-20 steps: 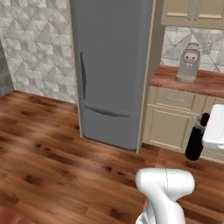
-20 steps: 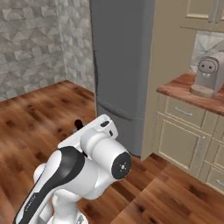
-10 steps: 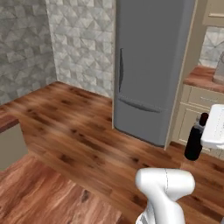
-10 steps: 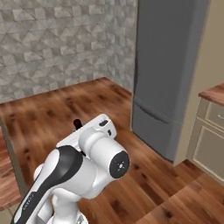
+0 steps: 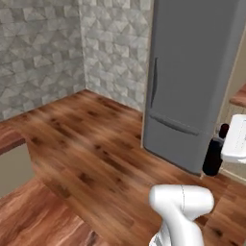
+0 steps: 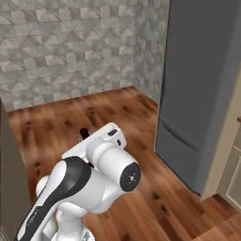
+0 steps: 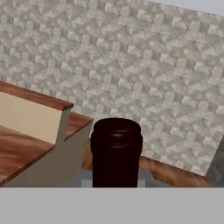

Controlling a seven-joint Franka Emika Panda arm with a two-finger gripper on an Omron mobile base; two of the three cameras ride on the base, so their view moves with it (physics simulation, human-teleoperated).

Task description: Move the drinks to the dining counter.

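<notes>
**Black bottle carried in the end effector across the kitchen floor**

Between the end effector's (image 7: 116, 181) fingers, seen from the hand view, stands the slim black bottle (image 7: 116, 151), upright and close to the camera, its rounded top rising above the middle of the bottom edge. The fingers are pressed in against the bottle's sides, pinching it. Behind it runs a wall of grey triangular tiles (image 7: 131, 74). To the left of the bottle lies a reddish-brown wood-grain desk (image 7: 17, 151) with a narrow raised ledge (image 7: 35, 98) on a beige riser above it; the bottle is not on that desk, and is held clear of it.

From the left base view, the same black bottle (image 5: 214, 154) shows at the right edge, dark and upright, just beside the white hand of the arm, with the tall grey refrigerator (image 5: 192, 81) behind it. The white arm (image 5: 181, 211) rises from the lower right. Wooden floor (image 5: 91, 153) spreads towards the tiled corner, and a corner of beige cabinet with a brown top sits at the left edge.

From the right base view, the arm's white and dark body (image 6: 89, 183) fills the lower left, the refrigerator (image 6: 202, 89) stands at the right, and the tiled wall (image 6: 70, 52) runs behind the wooden floor.
</notes>
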